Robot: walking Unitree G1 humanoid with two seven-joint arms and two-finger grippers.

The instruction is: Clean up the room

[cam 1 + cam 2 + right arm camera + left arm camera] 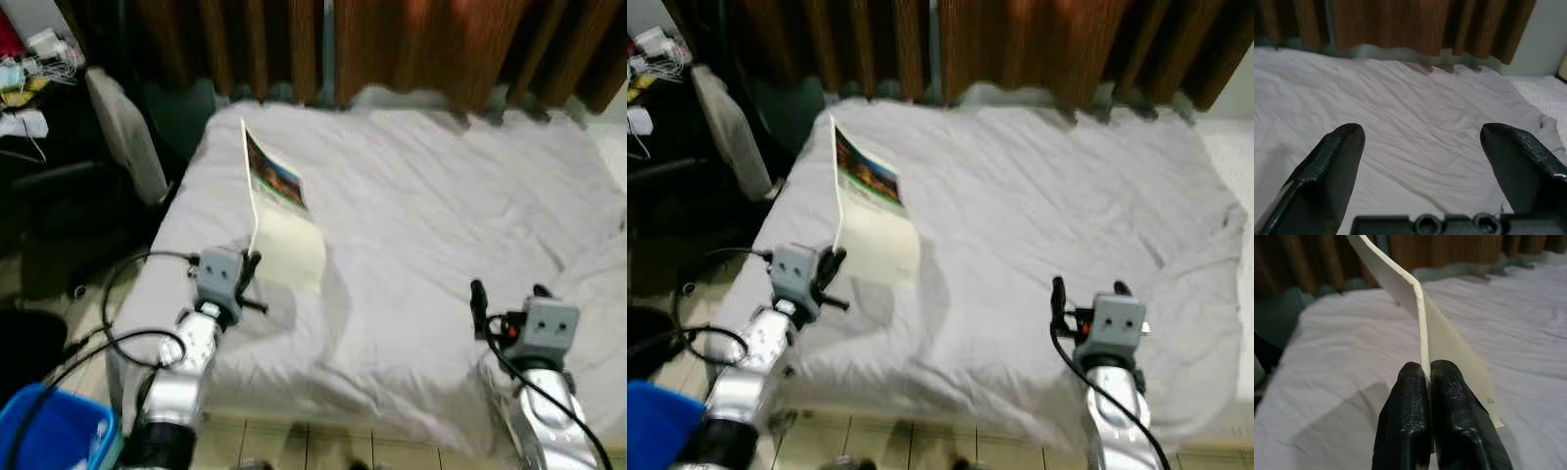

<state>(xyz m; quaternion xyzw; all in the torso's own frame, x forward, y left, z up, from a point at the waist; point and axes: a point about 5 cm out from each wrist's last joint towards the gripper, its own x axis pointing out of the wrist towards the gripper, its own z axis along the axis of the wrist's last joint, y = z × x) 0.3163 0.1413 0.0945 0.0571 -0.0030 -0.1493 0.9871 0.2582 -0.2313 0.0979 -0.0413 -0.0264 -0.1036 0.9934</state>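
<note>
A bed (441, 225) covered by a rumpled pale grey sheet takes up most of the scene, with brown curtains (411, 44) hanging behind its far edge. A dark desk (29, 127) cluttered with small items stands to the robot's left, and a blue bin (49, 431) sits on the floor at the lower left.

On the left part of the bed a thin magazine (279, 220) is lifted by its near edge. Its long axis runs away from the robot toward the curtains, and it stands tilted on edge, bent partway along; the far portion shows a colourful printed page, the near portion is plain cream.

The left gripper (1425, 379) reaches forward over the bed's near left corner, its silver arm angled up from below, and its two black fingers are pressed together on the magazine's near edge. The right gripper (1420, 142) hovers above the sheet near the bed's front right, arm raised from below, fingers spread wide apart and holding nothing.
</note>
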